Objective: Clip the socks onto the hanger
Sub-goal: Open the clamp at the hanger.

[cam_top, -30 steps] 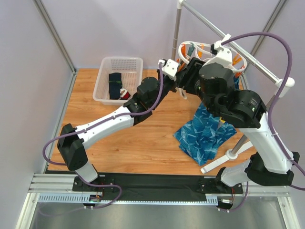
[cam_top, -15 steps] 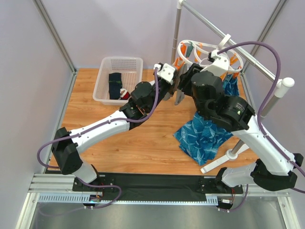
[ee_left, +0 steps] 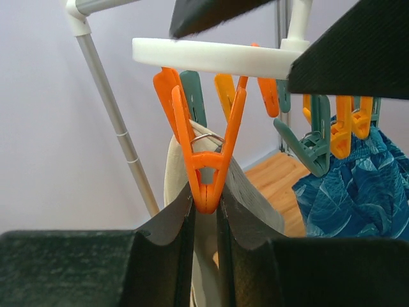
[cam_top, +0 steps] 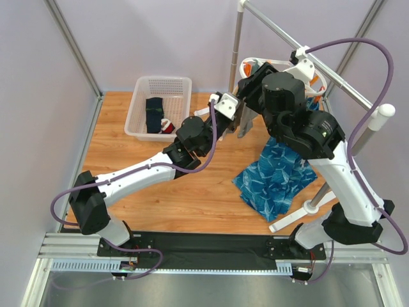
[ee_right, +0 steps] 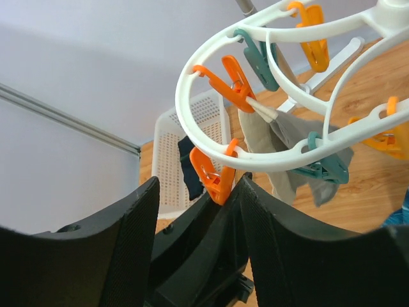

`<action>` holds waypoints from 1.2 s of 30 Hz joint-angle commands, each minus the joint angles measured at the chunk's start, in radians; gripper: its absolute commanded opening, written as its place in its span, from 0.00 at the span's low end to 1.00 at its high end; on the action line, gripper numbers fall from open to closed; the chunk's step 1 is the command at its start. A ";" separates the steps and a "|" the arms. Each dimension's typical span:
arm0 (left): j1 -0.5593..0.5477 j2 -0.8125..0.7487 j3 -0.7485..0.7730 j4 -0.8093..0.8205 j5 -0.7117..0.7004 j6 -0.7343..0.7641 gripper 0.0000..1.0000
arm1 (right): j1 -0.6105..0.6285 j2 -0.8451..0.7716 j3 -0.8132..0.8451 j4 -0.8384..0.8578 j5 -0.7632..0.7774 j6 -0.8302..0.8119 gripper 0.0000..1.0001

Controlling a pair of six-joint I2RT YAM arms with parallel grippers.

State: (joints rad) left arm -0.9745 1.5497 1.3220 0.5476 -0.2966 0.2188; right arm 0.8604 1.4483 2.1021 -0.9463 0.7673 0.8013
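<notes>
The white ring hanger (ee_right: 185, 96) hangs from the rail, with orange and teal pegs; it also shows in the top view (cam_top: 254, 64). My left gripper (ee_left: 204, 206) is shut on an orange peg, in front of a grey sock with a cream inside (ee_left: 255, 192). It holds the peg so its tip sits between the fingertips. I cannot tell if the peg grips the fabric. My right gripper (ee_right: 198, 214) is open, its jaws wide either side of the left gripper, just above that peg (ee_right: 214, 176). A dark navy sock (cam_top: 153, 114) lies in the basket.
A white mesh basket (cam_top: 144, 96) stands at the back left. Grey and beige socks (ee_right: 287, 147) hang from other pegs. A bright-blue patterned cloth (cam_top: 275, 176) hangs at the right. The grey rail stand (cam_top: 236, 38) rises behind the hanger.
My right arm has moved slightly back so its gripper sits at the hanger's rim. The hanger has swayed. My left gripper has shifted slightly with the peg.
</notes>
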 commanded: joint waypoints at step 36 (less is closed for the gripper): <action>-0.038 0.039 0.026 0.150 -0.019 0.212 0.00 | -0.055 0.202 0.210 -0.163 0.039 0.144 0.50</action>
State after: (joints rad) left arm -1.0016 1.5806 1.3224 0.6491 -0.3275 0.3996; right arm 0.8062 1.6348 2.2623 -1.1172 0.7692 0.9455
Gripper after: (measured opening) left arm 0.217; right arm 0.505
